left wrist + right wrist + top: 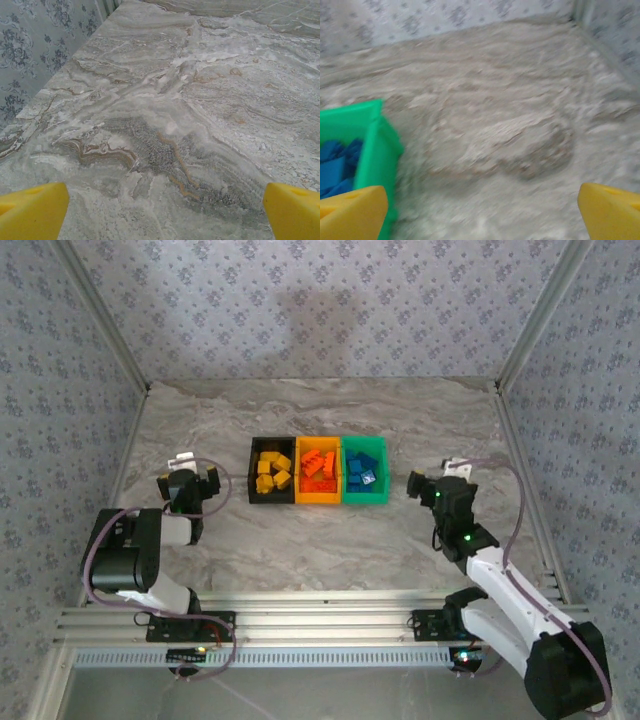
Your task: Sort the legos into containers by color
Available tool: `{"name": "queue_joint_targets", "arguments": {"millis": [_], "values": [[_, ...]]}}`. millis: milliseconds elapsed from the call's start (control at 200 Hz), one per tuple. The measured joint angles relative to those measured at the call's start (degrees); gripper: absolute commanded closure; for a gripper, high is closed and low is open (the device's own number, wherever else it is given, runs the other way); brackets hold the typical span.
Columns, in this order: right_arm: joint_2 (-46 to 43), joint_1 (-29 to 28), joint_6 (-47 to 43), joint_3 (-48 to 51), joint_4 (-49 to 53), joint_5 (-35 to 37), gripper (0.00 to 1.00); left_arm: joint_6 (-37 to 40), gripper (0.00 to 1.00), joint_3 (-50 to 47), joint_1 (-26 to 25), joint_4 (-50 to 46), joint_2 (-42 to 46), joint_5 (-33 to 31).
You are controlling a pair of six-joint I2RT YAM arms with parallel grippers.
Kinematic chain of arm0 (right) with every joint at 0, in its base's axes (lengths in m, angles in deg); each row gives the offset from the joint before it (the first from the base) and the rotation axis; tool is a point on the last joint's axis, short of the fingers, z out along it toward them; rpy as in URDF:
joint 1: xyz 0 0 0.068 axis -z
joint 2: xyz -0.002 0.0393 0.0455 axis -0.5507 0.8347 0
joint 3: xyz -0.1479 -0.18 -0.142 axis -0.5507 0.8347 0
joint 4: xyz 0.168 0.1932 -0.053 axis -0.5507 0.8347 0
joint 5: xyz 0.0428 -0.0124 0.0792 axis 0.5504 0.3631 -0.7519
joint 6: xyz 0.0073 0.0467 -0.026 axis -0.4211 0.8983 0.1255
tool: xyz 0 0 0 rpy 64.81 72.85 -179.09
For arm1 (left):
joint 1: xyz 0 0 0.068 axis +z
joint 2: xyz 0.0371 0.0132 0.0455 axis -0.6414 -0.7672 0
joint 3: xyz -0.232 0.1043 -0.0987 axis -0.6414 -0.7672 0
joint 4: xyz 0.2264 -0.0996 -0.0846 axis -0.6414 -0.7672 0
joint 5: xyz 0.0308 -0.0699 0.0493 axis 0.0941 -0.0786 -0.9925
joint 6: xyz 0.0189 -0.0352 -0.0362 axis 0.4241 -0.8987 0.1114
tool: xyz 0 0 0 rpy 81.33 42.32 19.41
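No writing, label, brand, number or sign can be read in any view. The bricks are seen too small for any mark on their studs to be made out.

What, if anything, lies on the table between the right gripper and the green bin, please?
Nothing: the top view shows bare marble tabletop between the right gripper and the green bin; the right wrist view shows the same bare stretch.
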Motion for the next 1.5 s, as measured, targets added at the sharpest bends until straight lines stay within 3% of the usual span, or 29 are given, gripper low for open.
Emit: {"name": "queue_joint_targets", "arguments": {"millis": [200, 510, 585, 1499], "values": [[8.68, 10.60, -7.98, 3.45, -15.10, -3.19, 0.00, 0.00, 0.00, 0.00, 0.00, 0.00, -0.02, 0.00], [32.85, 17.49, -13.53, 5.07, -36.20, -13.40, 0.00, 0.00, 0.00, 0.00, 0.00, 0.00, -0.02, 0.26], [37.09, 17.62, -13.84, 4.04, -37.07, -14.67, 0.00, 0.00, 0.00, 0.00, 0.00, 0.00, -0.02, 0.44], [37.59, 17.25, -14.58, 3.08, -40.04, -16.31, 0.00, 0.02, 0.00, 0.00, 0.00, 0.00, -0.02, 0.83]]}}
